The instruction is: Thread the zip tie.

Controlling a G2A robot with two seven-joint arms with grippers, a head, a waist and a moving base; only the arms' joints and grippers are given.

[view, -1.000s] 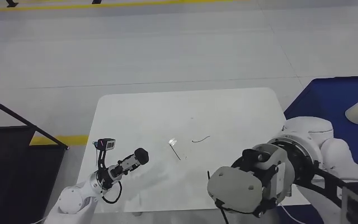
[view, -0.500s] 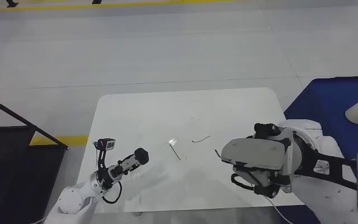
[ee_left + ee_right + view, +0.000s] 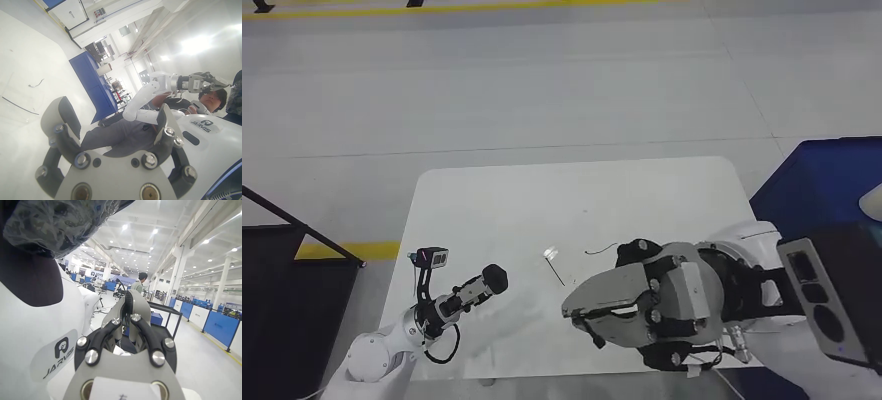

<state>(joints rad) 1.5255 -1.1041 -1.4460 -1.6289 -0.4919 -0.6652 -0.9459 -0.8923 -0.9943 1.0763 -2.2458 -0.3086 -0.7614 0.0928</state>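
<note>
**Zip tie pinched aloft, threading not yet begun**

Over the near right of the white table (image 3: 662,200), the right gripper (image 3: 127,297) hangs raised. Its fingers are pressed together on the zip tie (image 3: 122,288), whose thin black end juts past the tips. The left gripper (image 3: 114,106) sits near left, fingers spread wide and holding nothing. A second black tie (image 3: 557,270) and a curved scrap (image 3: 600,248) lie mid-table. The next move is probably feeding tail into head, which calls for fine alignment.

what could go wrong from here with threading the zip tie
The right gripper pinches a thin black zip tie up in the air; it may twist or slip before threading. The other zip tie lies flat on the table by clear plastic, so the open left gripper could grab both.
</note>
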